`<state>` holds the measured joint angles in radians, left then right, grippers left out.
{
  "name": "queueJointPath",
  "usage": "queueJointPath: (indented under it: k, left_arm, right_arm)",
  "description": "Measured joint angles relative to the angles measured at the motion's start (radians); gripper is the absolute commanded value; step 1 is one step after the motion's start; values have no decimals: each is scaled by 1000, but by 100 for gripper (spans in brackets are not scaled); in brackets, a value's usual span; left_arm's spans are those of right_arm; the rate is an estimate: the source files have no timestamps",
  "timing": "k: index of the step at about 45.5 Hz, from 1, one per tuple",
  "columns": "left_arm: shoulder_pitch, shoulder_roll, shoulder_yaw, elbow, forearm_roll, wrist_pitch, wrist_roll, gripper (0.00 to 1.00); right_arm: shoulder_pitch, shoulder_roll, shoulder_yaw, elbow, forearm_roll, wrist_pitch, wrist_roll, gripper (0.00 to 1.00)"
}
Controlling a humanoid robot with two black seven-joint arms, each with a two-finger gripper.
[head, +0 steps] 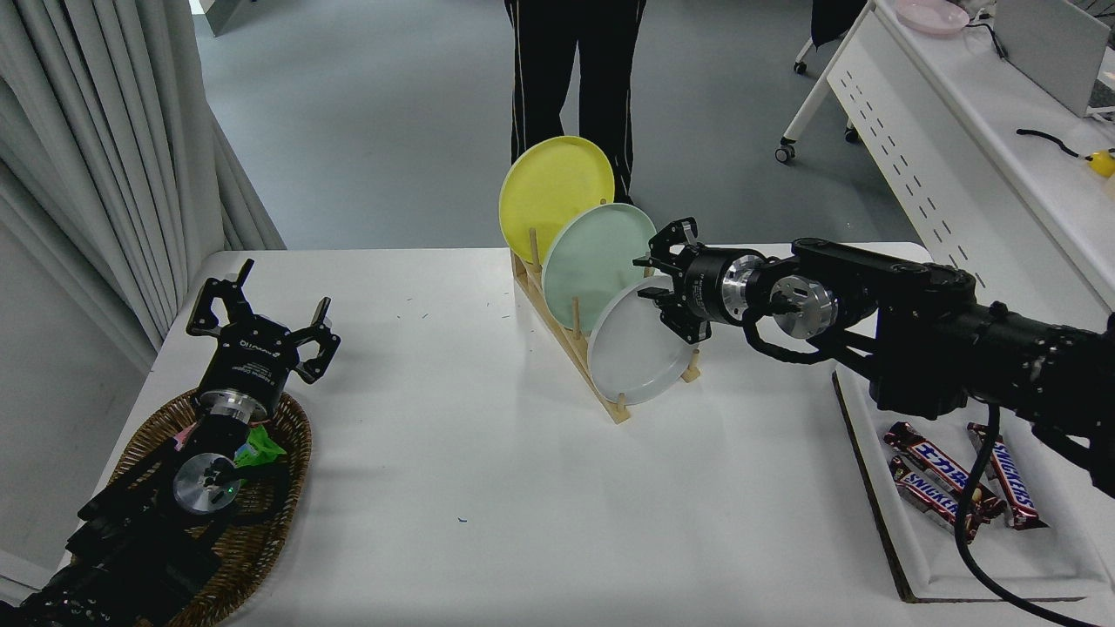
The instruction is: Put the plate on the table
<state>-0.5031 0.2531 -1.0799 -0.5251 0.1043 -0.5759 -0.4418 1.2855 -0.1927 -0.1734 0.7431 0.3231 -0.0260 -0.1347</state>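
1. My right gripper point(660, 277) reaches in from the 3 o'clock side of the table point(453, 453) and sits at the upper right rim of the plate point(634, 353). Its fingers stand apart, one above the rim and one just at it, not closed on anything I can make out.
2. The plate is pale grey-white and stands on edge, tilted, in the nearest slot of the wooden rack point(571, 340), close to the middle of the table.
3. Behind it, toward 12 o'clock, the mint green plate point(592, 261) leans in the next slot, and the yellow plate point(553, 196) in the farthest one.
4. My left gripper point(261, 324) lies parked at 8 o'clock, fingers spread wide, its arm resting over a wicker basket point(287, 453).
5. At 4 o'clock a white tray point(958, 557) holds chocolate bars point(945, 488).
6. A person's legs point(571, 78) in dark trousers stand beyond the table's far edge at 12 o'clock.
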Motion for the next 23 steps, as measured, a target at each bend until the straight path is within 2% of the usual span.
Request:
queueJointPath:
  k: [9, 23]
  left_arm:
    - [0, 0, 0, 0, 0, 0, 0, 100]
    - [0, -1, 0, 0, 0, 0, 0, 100]
  right_arm:
    - [0, 5, 0, -4, 0, 0, -6, 28]
    - [0, 16, 1, -15, 1, 0, -15, 27]
